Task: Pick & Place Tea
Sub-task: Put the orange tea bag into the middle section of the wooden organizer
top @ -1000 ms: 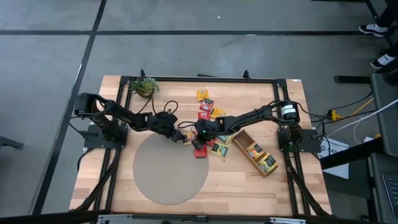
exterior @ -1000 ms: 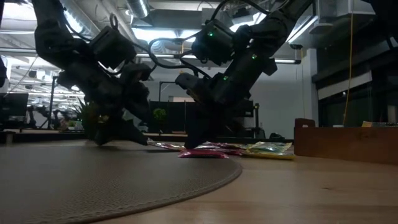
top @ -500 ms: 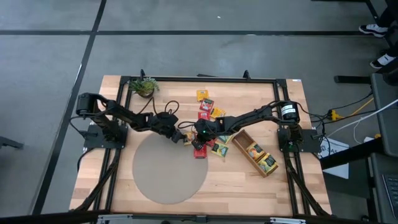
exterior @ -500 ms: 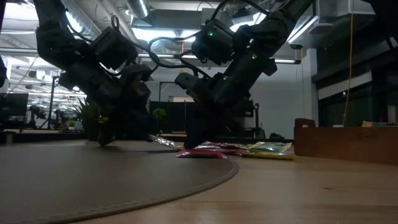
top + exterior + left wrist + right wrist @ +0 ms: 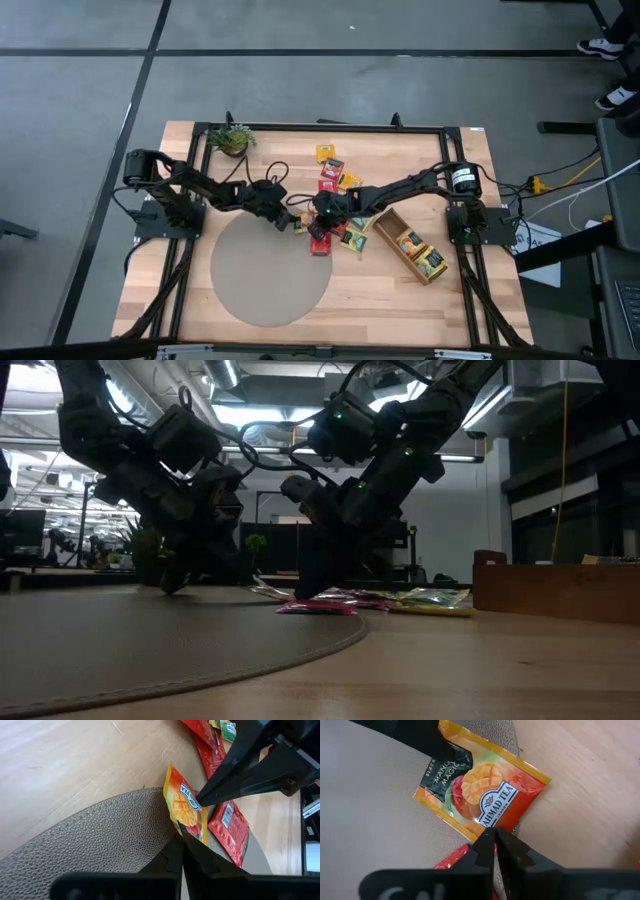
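A: Quick one. Biggest first: desk [image 5: 400, 300], round grey mat [image 5: 265, 290] on its front-left part, wooden tray [image 5: 410, 250] toward the right edge, plant [image 5: 232, 138] at the back-left corner. Tea sachets [image 5: 330, 170] scattered mid-desk, between back edge and mat.

B: And the one I'm working?

A: Orange mango sachet [image 5: 485, 795], lying half on the mat's rim, half on bare wood, mid-desk. Red sachet [image 5: 230, 825] just beside it.

B: Pincers?

A: Left pincer [image 5: 181, 836] is pressed together, pinching one edge of the orange sachet. Right pincer [image 5: 491, 836] sits at the opposite edge with fingers nearly together; I can't tell if it really grips or only touches.

B: So both of mine are on one packet. How do I do this cleanly?

A: My call: one arm should own it. I'd let the right back off before I lift with the left, otherwise the paper may tear or twist. Lift straight up, clear the red one, then carry toward the tray.
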You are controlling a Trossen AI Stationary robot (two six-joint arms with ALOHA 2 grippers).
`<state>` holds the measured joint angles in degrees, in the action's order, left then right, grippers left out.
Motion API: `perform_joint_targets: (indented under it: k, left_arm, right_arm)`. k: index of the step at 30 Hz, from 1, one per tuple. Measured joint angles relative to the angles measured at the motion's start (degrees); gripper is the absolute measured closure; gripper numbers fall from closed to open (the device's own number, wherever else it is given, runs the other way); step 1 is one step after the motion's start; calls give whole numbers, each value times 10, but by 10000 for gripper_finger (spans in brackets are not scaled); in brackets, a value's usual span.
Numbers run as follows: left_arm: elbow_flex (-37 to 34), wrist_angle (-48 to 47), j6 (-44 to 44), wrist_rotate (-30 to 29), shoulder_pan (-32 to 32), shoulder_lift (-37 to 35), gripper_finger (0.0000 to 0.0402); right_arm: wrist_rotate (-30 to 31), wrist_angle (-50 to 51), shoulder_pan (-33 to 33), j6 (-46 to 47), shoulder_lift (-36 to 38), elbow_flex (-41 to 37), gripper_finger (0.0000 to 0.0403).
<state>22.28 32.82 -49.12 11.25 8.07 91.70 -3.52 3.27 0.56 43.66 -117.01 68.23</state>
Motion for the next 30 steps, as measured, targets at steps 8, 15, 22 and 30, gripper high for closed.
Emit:
perform_joint_targets:
  k: [8,15,22,30]
  left_arm:
    - [-2,-5,7,34,3,-18,400]
    - [-2,-37,40,107,31,-52,400]
    - [18,-173,126,187,56,-128,400]
    - [169,-484,289,214,59,-164,400]
  right_arm:
    - [-34,10,4,13,8,0,378]
    - [-41,10,6,12,44,0,377]
    - [-41,4,9,10,84,1,377]
    - [-87,-68,9,-28,91,1,375]
